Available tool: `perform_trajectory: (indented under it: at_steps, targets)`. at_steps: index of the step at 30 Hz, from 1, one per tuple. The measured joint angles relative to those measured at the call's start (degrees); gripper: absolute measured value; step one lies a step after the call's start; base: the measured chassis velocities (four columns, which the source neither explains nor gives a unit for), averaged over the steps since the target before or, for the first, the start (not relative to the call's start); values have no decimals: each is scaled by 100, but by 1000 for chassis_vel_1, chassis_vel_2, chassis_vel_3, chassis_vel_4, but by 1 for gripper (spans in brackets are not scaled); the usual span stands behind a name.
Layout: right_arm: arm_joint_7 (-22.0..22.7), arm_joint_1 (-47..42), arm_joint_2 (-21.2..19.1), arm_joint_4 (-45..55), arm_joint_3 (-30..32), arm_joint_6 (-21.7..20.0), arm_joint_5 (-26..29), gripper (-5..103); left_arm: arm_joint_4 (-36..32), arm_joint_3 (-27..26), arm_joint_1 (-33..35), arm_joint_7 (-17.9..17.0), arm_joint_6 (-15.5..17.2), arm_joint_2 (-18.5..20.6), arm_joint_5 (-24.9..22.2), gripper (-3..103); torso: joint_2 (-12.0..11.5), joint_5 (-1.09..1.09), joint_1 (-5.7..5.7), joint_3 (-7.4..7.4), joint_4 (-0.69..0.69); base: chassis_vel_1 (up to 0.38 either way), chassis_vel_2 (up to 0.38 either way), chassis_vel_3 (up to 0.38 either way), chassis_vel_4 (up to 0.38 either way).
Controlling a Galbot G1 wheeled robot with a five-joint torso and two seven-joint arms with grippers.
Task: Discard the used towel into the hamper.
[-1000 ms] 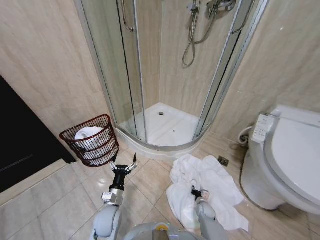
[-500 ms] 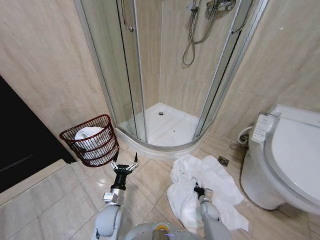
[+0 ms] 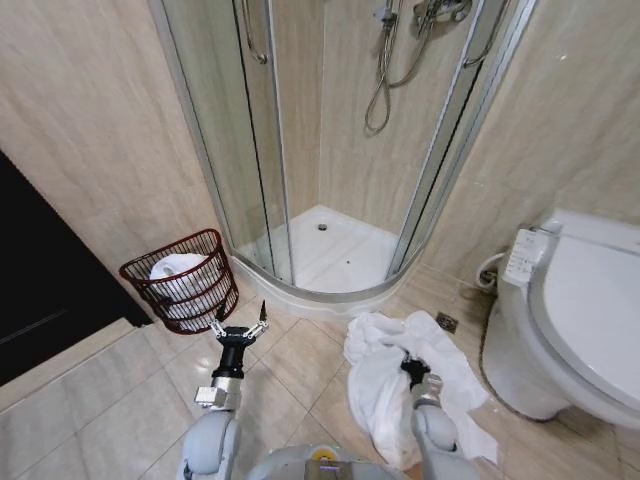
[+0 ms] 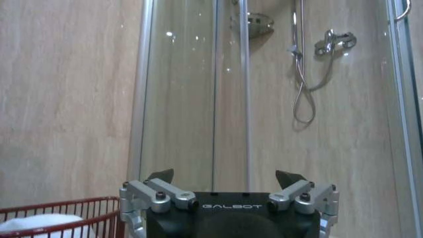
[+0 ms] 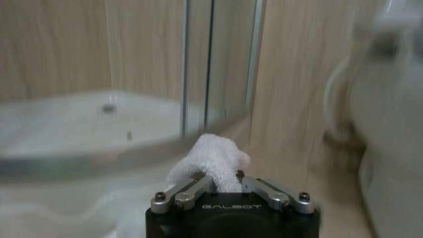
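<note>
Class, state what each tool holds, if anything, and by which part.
The right tool is shut on a bunched fold of the white towel on the floor. The left tool, open, holds nothing.

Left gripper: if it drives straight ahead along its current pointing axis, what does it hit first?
Probably the shower's glass door. The left gripper, open, faces the glass panels head-on in its wrist view; the hamper sits off to one side of that line. Depth to the glass is unclear.
</note>
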Motion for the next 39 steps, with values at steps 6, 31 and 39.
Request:
perform_trajectory:
  at_steps: [6, 31, 39]
  targets:
    - [-166, -568, -16, 1331, 127, 21, -22, 5, 61, 40, 13, 23, 3, -8, 8, 100, 0, 0, 0, -1, 0, 0, 0, 0, 0]
    - [-303, -1600, 368, 3754, 68, -288, -227, 5, 42, -27, 24, 35, 11, 109, -83, 100, 0, 0, 0, -1, 0, 0, 0, 0, 0]
    - [-302, -1581, 349, 3696, 65, -279, -216, 5, 35, 18, 86, 158, 109, 52, -17, 100, 0, 1, 0, -1, 0, 0, 0, 0, 0]
